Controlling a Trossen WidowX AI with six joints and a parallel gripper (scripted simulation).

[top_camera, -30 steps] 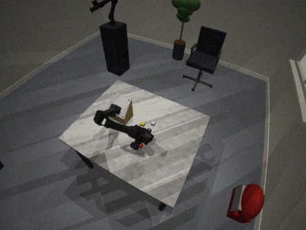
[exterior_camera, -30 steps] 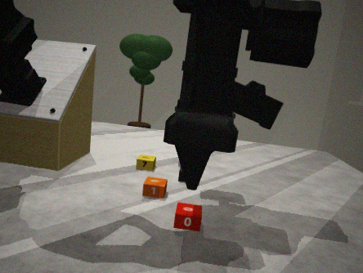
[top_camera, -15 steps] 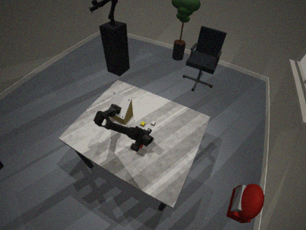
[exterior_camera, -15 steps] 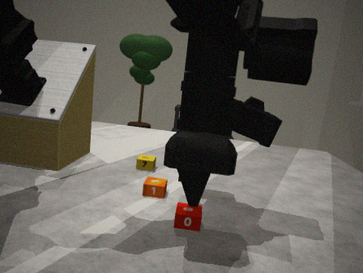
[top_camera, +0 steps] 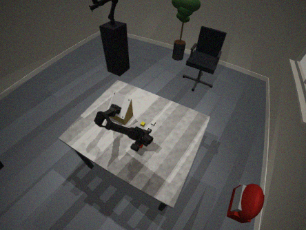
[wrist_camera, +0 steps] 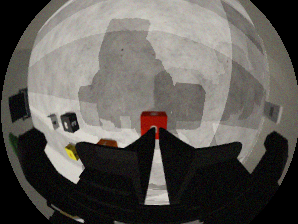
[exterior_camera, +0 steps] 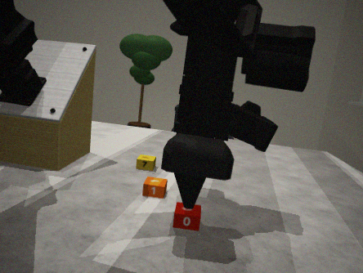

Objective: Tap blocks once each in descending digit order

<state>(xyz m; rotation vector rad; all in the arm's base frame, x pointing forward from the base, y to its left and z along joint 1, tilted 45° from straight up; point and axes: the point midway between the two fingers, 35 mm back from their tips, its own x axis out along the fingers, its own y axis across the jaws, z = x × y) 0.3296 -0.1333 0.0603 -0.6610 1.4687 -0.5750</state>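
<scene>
The red block 0 (top_camera: 140, 146) (exterior_camera: 180, 218) (wrist_camera: 149, 119) sits flat on the table. My gripper (exterior_camera: 189, 207) (wrist_camera: 157, 131) points down with its tips together at the block's top face; nothing shows between them. Whether they touch the block I cannot tell. The orange block 1 (exterior_camera: 154, 190) (wrist_camera: 107, 143) lies to the left and behind. The yellow block 7 (top_camera: 143, 124) (exterior_camera: 145, 163) (wrist_camera: 72, 152) is farther back. The black block 3 (wrist_camera: 70, 122) and the white block (wrist_camera: 53, 121) show at the left of the wrist view; the arm hides them in the exterior view.
A wooden wedge with a pale sloping top (top_camera: 121, 105) (exterior_camera: 75, 135) stands beside the arm's base, left of the blocks in the exterior view. The table (top_camera: 186, 120) carries the arm's shadow around the red block. A chair (top_camera: 207, 51) and a plant (top_camera: 186, 7) (exterior_camera: 145, 49) stand beyond the table.
</scene>
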